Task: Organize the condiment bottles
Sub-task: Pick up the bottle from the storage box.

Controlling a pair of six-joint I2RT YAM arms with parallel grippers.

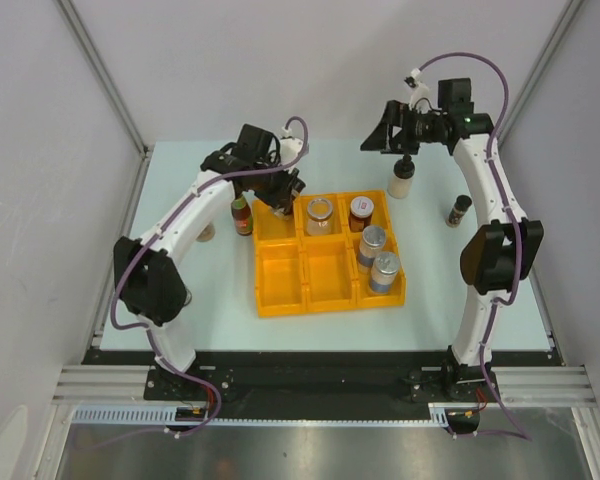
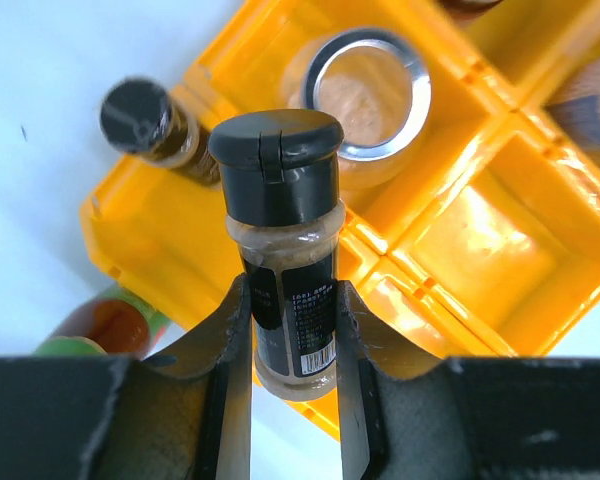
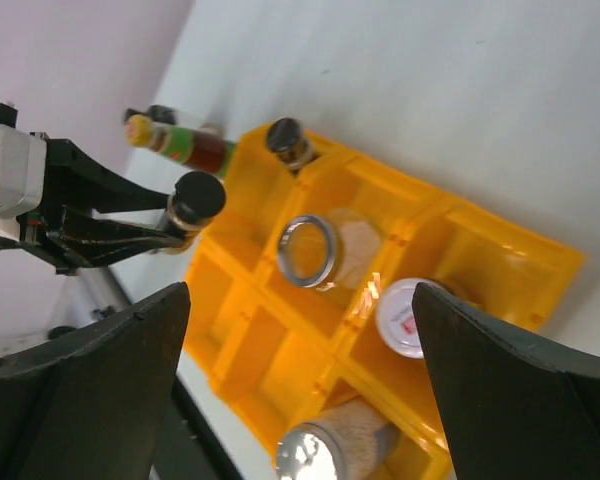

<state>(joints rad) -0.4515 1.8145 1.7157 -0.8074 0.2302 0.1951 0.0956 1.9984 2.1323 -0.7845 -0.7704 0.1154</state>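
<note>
My left gripper (image 1: 280, 192) (image 2: 290, 340) is shut on a black-capped spice jar (image 2: 280, 250) (image 3: 198, 198), held just above the back-left corner of the yellow tray (image 1: 280, 285). A second black-capped jar (image 2: 145, 120) (image 3: 285, 138) stands in that corner compartment. The tray also holds a silver-lidded clear jar (image 1: 319, 215) (image 3: 310, 250), a white-lidded jar (image 1: 360, 213) (image 3: 412, 318) and two blue-labelled shakers (image 1: 372, 245) (image 1: 384, 272). A slim red sauce bottle (image 1: 242, 215) (image 2: 100, 325) stands just left of the tray. My right gripper (image 1: 380, 135) (image 3: 300, 370) hangs open and empty, high over the tray's back right.
A pale bottle (image 1: 402, 178) stands on the table behind the tray's right corner, and a dark-capped spice jar (image 1: 459, 210) stands further right beside the right arm. The tray's front-left and front-middle compartments (image 1: 328, 275) hold nothing. Walls close the table on both sides.
</note>
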